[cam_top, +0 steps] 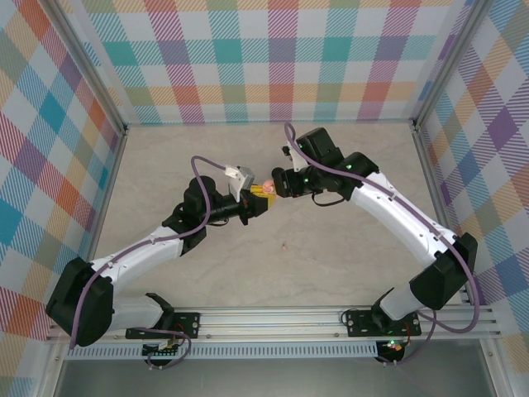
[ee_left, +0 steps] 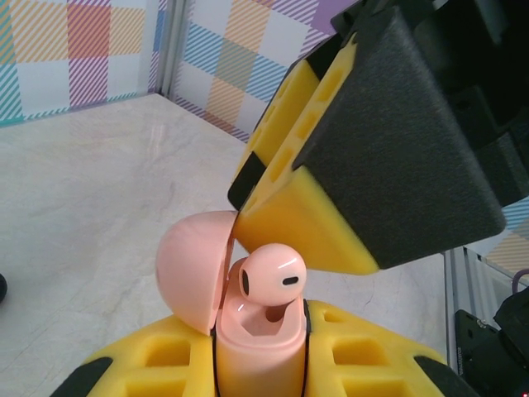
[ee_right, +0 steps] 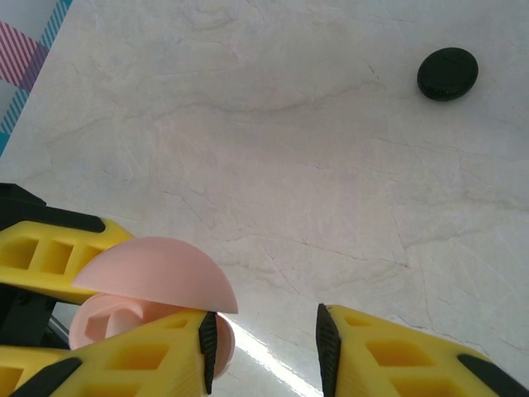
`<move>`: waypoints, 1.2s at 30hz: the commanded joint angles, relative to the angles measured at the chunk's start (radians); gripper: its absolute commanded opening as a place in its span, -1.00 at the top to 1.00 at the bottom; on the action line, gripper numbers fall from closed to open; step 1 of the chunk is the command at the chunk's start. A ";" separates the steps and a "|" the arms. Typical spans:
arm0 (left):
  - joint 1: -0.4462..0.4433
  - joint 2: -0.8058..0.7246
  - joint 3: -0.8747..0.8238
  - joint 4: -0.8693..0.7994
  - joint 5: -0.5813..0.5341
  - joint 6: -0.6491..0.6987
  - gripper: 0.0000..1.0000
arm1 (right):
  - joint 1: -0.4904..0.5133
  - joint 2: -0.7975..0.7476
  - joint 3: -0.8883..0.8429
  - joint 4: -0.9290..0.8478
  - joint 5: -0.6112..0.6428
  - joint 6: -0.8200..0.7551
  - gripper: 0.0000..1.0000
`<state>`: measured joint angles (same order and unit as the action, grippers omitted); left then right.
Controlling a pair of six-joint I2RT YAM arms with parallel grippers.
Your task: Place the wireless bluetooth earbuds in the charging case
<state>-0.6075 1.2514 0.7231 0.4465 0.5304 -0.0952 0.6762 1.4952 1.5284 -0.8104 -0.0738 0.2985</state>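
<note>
Left gripper [ee_left: 260, 368] is clamped on the pink case [ee_left: 248, 335], lid [ee_left: 192, 269] flipped open with a pink earbud [ee_left: 277, 277] sitting in it, head poking up, right gripper [ee_right: 266, 339] is spread apart right by the lid, and its wrist cam catches a black puck [ee_right: 447, 74] well off on the table [ee_right: 289, 124].

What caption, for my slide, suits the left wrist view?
Left gripper clamps the open pink charging case, pink earbud poking out, right gripper's finger just above.
</note>
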 commanded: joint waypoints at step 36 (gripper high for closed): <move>-0.006 -0.040 0.035 0.062 0.077 0.028 0.87 | 0.005 0.029 0.065 -0.013 -0.146 0.011 0.21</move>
<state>-0.6075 1.2514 0.7322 0.4458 0.5591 -0.0845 0.6762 1.5036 1.5585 -0.8051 -0.2367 0.3031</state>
